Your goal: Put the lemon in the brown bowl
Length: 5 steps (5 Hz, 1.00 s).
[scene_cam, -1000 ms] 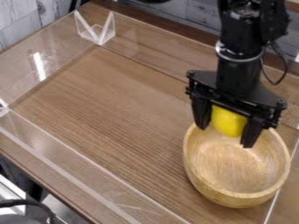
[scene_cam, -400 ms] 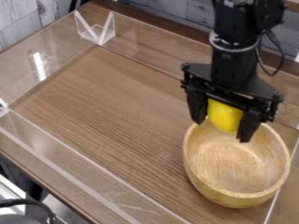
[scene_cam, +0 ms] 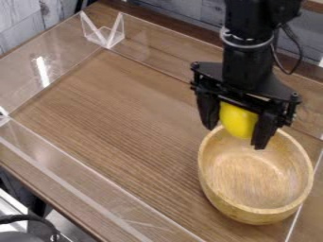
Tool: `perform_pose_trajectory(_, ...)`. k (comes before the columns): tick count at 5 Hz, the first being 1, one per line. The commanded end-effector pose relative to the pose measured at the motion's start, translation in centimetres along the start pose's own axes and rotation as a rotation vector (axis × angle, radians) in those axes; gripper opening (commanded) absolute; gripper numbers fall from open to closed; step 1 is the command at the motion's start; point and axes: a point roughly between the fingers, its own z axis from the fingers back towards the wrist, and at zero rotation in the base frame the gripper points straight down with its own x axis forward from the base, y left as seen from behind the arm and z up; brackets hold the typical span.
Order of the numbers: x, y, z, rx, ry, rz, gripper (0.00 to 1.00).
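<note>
"What is sitting nearest to us?"

"The brown bowl [scene_cam: 256,194] is lying low on the right of the view, its wide mouth facing up and its bare wooden inside showing. At the left bottom corner some dark cables [scene_cam: 28,222] are trailing beside the desk [scene_cam: 120,137]."

"And which step is the arm working on?"

"I'd say it is placing the fruit: the hand [scene_cam: 240,121] is hanging at the bowl's far rim, pinching the lemon [scene_cam: 236,120] between its dark fingers."

"So where is the lemon lying relative to the hand?"

"Between the fingers, with yellow showing in the gap and one finger on either side. It is overlapping the far edge of the bowl in this view (how high it is hanging above the rim, I can't tell)."

"What is the next move calling for?"

"Probably a small shift toward us, so the fruit is sitting well over the hollow, then a lowering and a gentle opening. Letting go right at the rim could be sending it rolling outside."

"Anything farther back?"

"A clear, angular holder [scene_cam: 104,30] is standing near the far left of the desk, well apart from the bowl."
</note>
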Motion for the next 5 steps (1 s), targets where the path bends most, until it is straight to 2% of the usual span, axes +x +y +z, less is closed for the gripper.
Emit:
perform_pose_trajectory(1, 0.66, -0.01, 2.08, -0.022, -0.068, 0.007, 1.00)
perform_pose_trajectory(5, -0.15, 0.17, 2.33, -0.020, -0.060, 0.013, 1.00)
